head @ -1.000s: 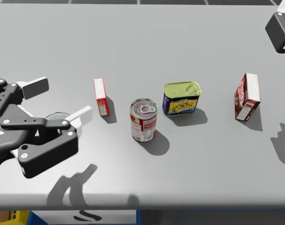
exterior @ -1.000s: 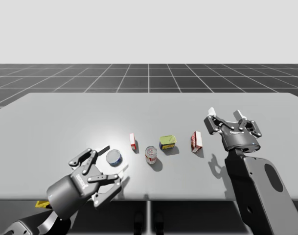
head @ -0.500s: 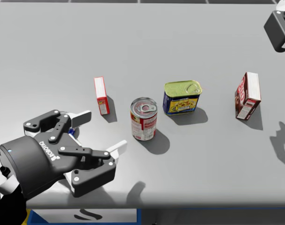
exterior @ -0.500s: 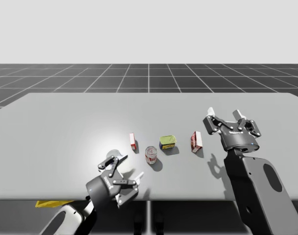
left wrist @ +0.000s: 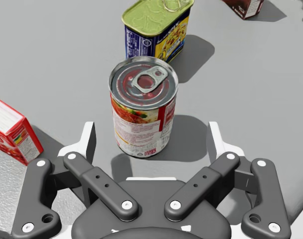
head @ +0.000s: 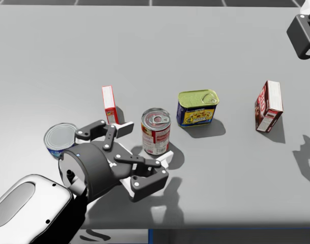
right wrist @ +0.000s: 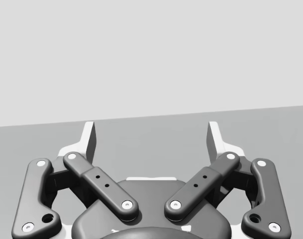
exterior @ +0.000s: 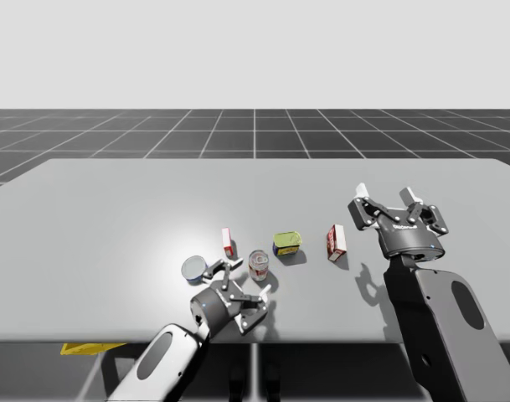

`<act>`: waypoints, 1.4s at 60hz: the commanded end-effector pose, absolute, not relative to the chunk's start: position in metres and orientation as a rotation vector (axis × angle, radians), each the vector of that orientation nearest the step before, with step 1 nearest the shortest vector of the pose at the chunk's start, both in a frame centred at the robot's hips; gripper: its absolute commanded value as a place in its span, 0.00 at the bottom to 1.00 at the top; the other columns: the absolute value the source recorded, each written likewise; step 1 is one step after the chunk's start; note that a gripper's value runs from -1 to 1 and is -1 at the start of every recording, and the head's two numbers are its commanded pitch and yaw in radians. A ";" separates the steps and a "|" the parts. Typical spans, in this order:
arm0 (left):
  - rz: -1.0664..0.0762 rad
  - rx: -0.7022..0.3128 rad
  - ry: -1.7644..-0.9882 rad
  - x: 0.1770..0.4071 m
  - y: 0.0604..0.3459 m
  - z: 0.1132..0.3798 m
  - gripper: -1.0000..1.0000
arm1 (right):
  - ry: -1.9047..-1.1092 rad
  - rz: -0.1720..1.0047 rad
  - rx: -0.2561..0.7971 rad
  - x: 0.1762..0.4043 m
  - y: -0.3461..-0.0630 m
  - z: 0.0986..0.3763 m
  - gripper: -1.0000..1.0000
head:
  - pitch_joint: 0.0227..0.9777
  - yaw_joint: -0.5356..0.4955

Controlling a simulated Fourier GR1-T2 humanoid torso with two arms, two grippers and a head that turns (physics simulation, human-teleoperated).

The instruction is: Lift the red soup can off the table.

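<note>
I am holding my left gripper [left wrist: 151,134] with fingers [left wrist: 87,139] apart just short of the upright red soup can [left wrist: 144,107] on the bench [exterior: 112,209], not touching it; my right gripper [right wrist: 151,137] is gaping too.

Grey surface [head: 195,51], red soup can [head: 156,130] upright, blue rectangular can [head: 197,108] beside it, small red box [head: 110,104], dark red box [head: 269,105], low blue round can [head: 60,140].

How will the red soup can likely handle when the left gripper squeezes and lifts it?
The red soup can looks like rigid metal, so it probably won't deform. Its smooth round wall may slip or twist between the left gripper's flat fingers. Standing upright and taller than wide, it could tip if nudged off-centre.
</note>
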State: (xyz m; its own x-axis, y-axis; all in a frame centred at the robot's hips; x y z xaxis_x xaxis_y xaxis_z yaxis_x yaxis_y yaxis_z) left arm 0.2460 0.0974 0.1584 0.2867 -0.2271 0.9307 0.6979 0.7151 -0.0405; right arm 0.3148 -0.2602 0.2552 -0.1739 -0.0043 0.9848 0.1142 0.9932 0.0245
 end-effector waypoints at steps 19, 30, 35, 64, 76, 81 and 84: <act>-0.584 -0.399 -1.109 0.275 0.070 0.148 0.00 | -1.750 -0.110 -0.088 0.314 -0.261 0.256 0.00 | 0.88 0.50; -0.569 -0.395 -1.096 0.278 0.066 0.144 0.00 | -1.752 -0.110 -0.093 0.314 -0.261 0.256 0.00 | 0.88 0.50; -0.578 -0.388 -1.092 0.275 0.066 0.141 0.70 | -1.752 -0.109 -0.096 0.314 -0.261 0.256 0.00 | 0.88 0.50; -0.621 -0.381 -1.083 0.269 0.066 0.136 0.99 | -1.756 -0.115 -0.107 0.313 -0.262 0.256 0.00 | 0.56 0.52; -0.622 -0.370 -1.091 0.268 0.065 0.135 1.00 | -1.755 -0.119 -0.104 0.313 -0.263 0.256 0.00 | 0.49 0.53; -0.614 -0.370 -1.101 0.268 0.065 0.137 0.99 | -1.754 -0.119 -0.104 0.314 -0.263 0.255 0.00 | 0.48 0.53; -0.609 -0.350 -1.127 0.267 0.065 0.138 0.99 | -1.754 -0.119 -0.103 0.314 -0.263 0.255 0.00 | 0.49 0.53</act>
State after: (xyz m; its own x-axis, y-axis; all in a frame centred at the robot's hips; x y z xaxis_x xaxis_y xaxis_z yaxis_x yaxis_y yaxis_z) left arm 0.2724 0.0649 0.1467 0.3003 -0.2450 0.9218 0.5593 0.8281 0.0379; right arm 0.3134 -0.2625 0.2556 -0.1856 0.0043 0.9826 0.1355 0.9906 0.0212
